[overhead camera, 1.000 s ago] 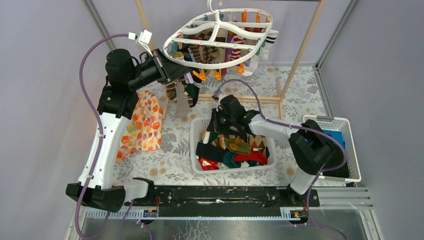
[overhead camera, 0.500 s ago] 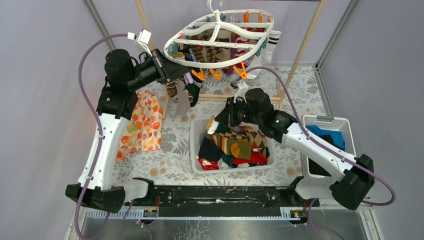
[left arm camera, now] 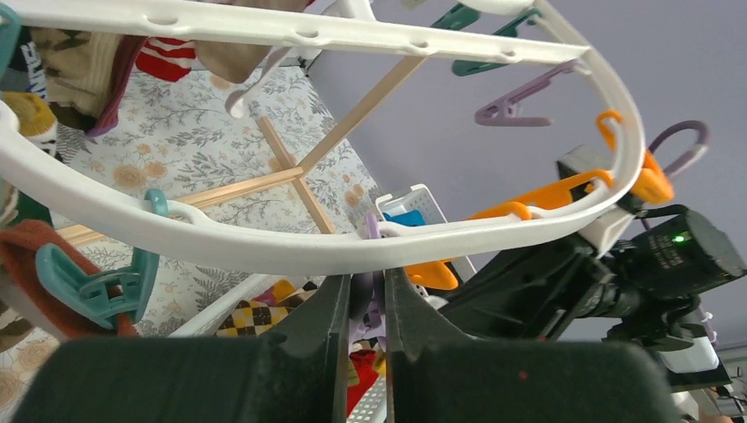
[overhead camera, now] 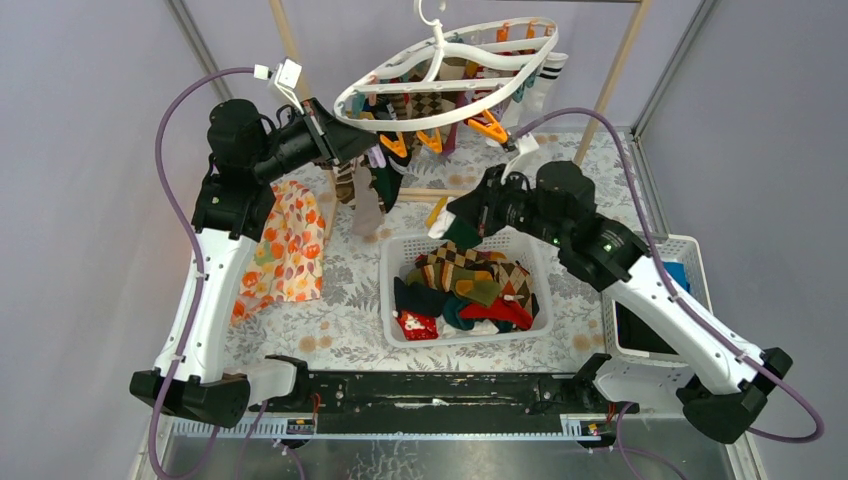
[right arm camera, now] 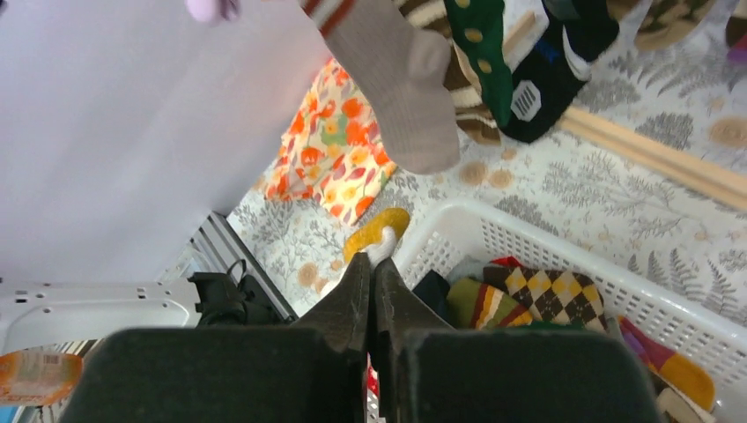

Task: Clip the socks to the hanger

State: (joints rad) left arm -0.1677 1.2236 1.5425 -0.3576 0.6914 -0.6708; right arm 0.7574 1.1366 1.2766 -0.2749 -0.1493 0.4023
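Note:
The white oval hanger [overhead camera: 450, 85] hangs tilted from the wooden rack, with several socks [overhead camera: 372, 195] clipped under it. My left gripper [overhead camera: 372, 152] is at its near-left rim [left arm camera: 264, 247], shut on a purple clip [left arm camera: 370, 228] that sits between the fingers. My right gripper [overhead camera: 462, 212] is raised above the white basket [overhead camera: 388, 290] and shut on a sock with a yellow toe [overhead camera: 440, 215]. In the right wrist view this sock [right arm camera: 379, 231] sticks out past the tips of the right gripper [right arm camera: 370, 261]. More socks [overhead camera: 465, 290] are piled in the basket.
An orange floral cloth [overhead camera: 285, 245] lies on the table at the left. The pale wooden rack [overhead camera: 605, 90] stands behind the hanger, its foot bar [overhead camera: 500, 197] lying across the table. A second white basket [overhead camera: 690, 275] with blue and black clothes stands at the right.
The right arm has risen out of the basket with the yellow-toed sock and swung up and to the right, towards the hanger. The hanger has tilted up on its right side. The left arm has stayed put.

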